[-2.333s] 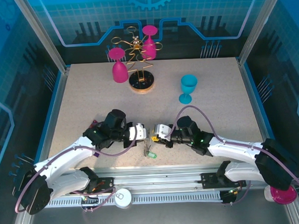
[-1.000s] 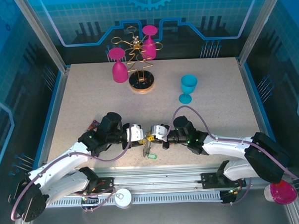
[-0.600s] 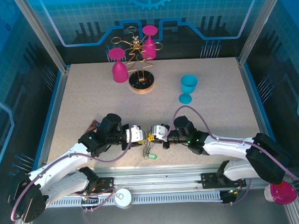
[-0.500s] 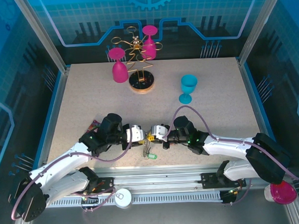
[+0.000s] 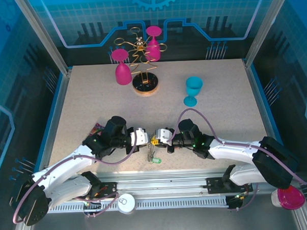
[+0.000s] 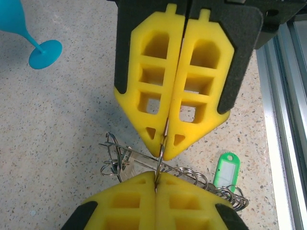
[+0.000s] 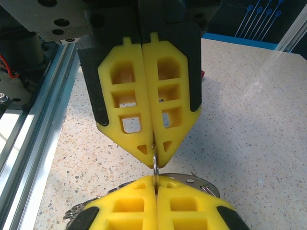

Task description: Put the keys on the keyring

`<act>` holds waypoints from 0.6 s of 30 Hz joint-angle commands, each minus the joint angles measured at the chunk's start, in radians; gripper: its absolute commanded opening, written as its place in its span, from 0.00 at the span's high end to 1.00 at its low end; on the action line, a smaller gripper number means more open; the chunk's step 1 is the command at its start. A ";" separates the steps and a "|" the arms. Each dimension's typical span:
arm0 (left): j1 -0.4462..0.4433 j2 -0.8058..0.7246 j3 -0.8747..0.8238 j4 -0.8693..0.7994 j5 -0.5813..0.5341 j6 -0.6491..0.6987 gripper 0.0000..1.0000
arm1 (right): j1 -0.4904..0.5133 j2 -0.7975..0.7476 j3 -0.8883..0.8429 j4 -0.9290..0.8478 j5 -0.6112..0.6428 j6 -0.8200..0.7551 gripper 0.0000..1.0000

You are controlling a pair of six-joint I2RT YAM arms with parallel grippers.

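the left gripper point(image 6: 156, 178) and right gripper point(image 7: 155, 182) met tip to tip, each pinched tight on one thin ring of the keyring point(image 6: 189, 173), its green tag point(image 6: 225, 165) just beside them. a teal goblet point(image 5: 193, 90) stood upright well apart, contents unclear. two pink goblets point(image 5: 122, 70) hung inverted on a wire rack point(image 5: 145, 80).

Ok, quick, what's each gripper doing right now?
Left gripper: closed, pinching a thin grey metal ring at its fingertips.
Right gripper: closed, pinching the same ring from the opposite side.
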 commanded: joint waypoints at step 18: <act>0.001 0.000 0.017 0.049 0.039 -0.028 0.92 | 0.011 0.010 0.030 0.055 -0.018 0.000 1.00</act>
